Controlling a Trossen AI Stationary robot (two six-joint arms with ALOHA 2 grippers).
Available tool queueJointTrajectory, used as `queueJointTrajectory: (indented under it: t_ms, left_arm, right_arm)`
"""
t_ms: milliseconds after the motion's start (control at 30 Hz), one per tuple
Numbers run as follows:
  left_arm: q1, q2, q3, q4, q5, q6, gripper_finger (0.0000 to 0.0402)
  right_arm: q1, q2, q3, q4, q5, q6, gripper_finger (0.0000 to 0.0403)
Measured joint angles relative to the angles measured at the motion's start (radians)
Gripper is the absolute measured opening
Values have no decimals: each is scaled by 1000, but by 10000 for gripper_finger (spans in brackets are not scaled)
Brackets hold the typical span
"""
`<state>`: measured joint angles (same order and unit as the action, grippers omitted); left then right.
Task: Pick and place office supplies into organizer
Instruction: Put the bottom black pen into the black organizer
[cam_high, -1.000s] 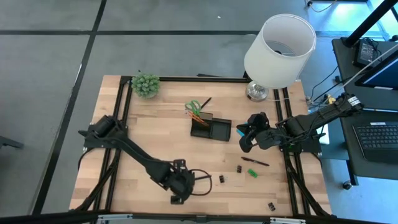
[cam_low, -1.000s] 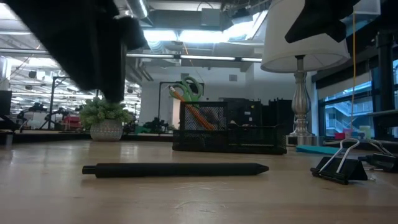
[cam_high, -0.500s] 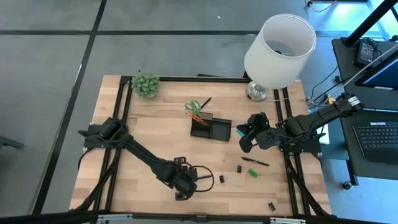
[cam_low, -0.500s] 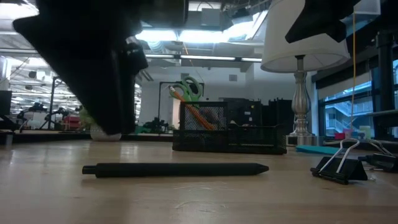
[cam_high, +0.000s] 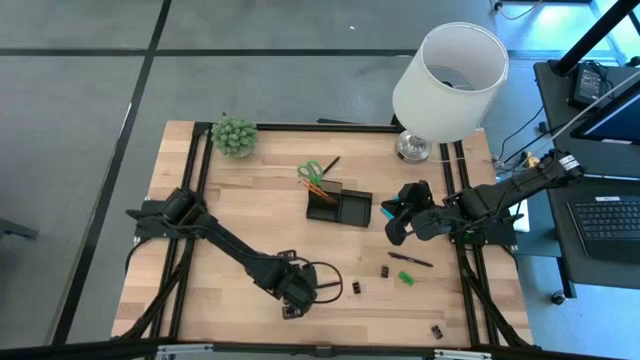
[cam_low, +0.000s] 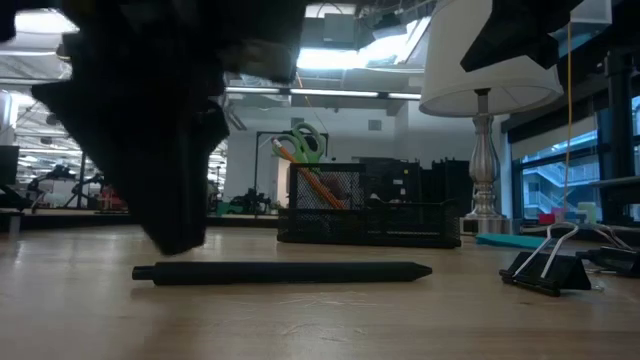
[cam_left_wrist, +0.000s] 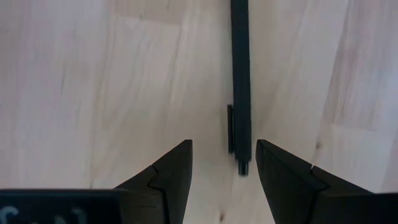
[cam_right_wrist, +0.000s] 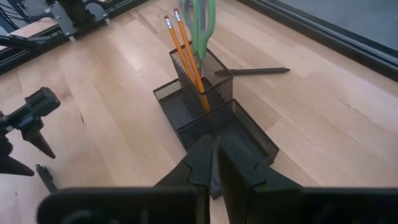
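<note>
The left pincer (cam_high: 291, 303) has shifted over the last second, from a spot nearer the front edge of the bench (cam_high: 250, 225) to a place directly above a black pen (cam_left_wrist: 240, 74) lying flat near that edge. In the low view its dark bulk has swung lower and closer to the pen (cam_low: 280, 272), and it now hangs just above it without touching. The left wrist view shows its two fingers partly open, the pen's clip end between the tips but nearer one finger than the other. That looks like the lining-up before a grasp, so this pen is likely the next item bound for the organizer (cam_high: 338, 207); the grip itself is not yet made.

The right pincer (cam_high: 396, 228) has not moved. It waits beside the organizer with its fingers pressed together and holding nothing, looking down on the mesh cup (cam_right_wrist: 198, 74) where the two orange pencils (cam_right_wrist: 185, 53) and the green-handled scissors (cam_right_wrist: 200, 22) already stand. The low compartment (cam_right_wrist: 239, 134) next to it looks empty. Another pen (cam_right_wrist: 252, 71) lies on the bench just behind the organizer, and a further one (cam_high: 410, 259) sits near the right arm with a small green piece (cam_high: 405, 277) and black clips (cam_high: 356, 288) close by.

From above, the left arm covers most of the targeted pen. In the low view the pincer is a dark, cut-off mass, so how much height is left cannot be judged. The blue pad (cam_high: 388, 211) is probably what shows beside the right pincer, largely hidden.
</note>
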<state>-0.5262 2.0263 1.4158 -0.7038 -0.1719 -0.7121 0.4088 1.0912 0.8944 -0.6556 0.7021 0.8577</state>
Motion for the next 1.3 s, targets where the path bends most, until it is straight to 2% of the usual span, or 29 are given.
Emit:
queueJointTrajectory:
  t_ms: [167, 467, 833, 1300]
  left_arm:
    - [3, 25, 0, 5, 52, 0, 170]
    - [4, 62, 5, 5, 57, -1, 164]
    - [9, 64, 2, 5, 45, 0, 99]
    - [12, 64, 1, 17, 68, 53, 43]
  right_arm:
    - [0, 0, 0, -3, 0, 1, 29]
    - [0, 0, 0, -7, 0, 0, 29]
    - [0, 0, 0, -22, 0, -2, 29]
    - [0, 0, 0, -24, 0, -2, 29]
